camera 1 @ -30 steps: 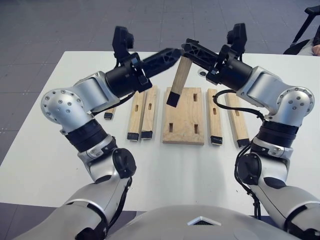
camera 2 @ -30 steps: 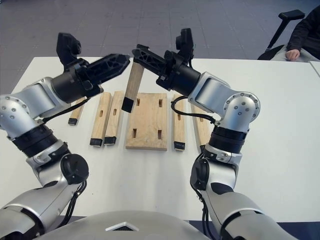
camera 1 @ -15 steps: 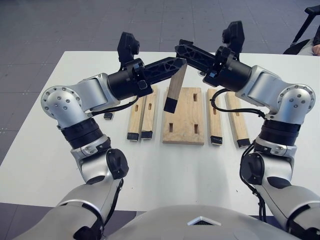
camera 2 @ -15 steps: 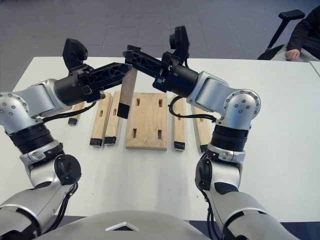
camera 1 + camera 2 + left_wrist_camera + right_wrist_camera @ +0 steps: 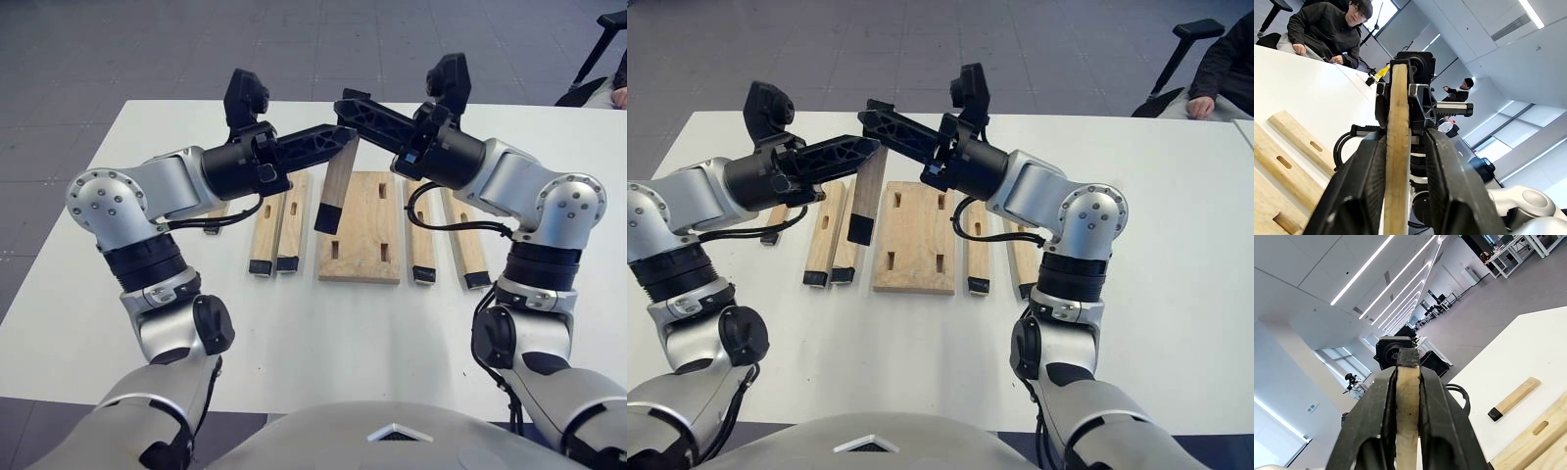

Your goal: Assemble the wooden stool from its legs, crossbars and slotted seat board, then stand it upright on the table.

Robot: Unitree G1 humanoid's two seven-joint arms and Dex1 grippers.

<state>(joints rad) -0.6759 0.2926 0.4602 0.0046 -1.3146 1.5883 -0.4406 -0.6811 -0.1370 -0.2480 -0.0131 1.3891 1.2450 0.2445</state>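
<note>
A wooden leg [image 5: 334, 181] with a black cap at its lower end hangs tilted in the air over the left edge of the slotted seat board [image 5: 361, 235]. My left gripper [image 5: 339, 136] and right gripper [image 5: 351, 106] meet at its upper end, and both are shut on it. In the left wrist view the leg [image 5: 1398, 147] sits between the two fingers [image 5: 1364, 186]. The right wrist view has the leg [image 5: 1407, 406] clamped between its fingers [image 5: 1442, 421] too. Two slotted legs [image 5: 277, 223] lie left of the board and two more [image 5: 441, 230] right of it.
A short wooden piece [image 5: 213, 222] with a black end lies at the far left, partly under my left arm. The white table [image 5: 323, 333] has bare room in front of the board. Grey floor lies beyond its far edge.
The held leg has shifted left and a little lower, now more upright. My left gripper, near its top a second ago, has closed on it beside the right gripper.
</note>
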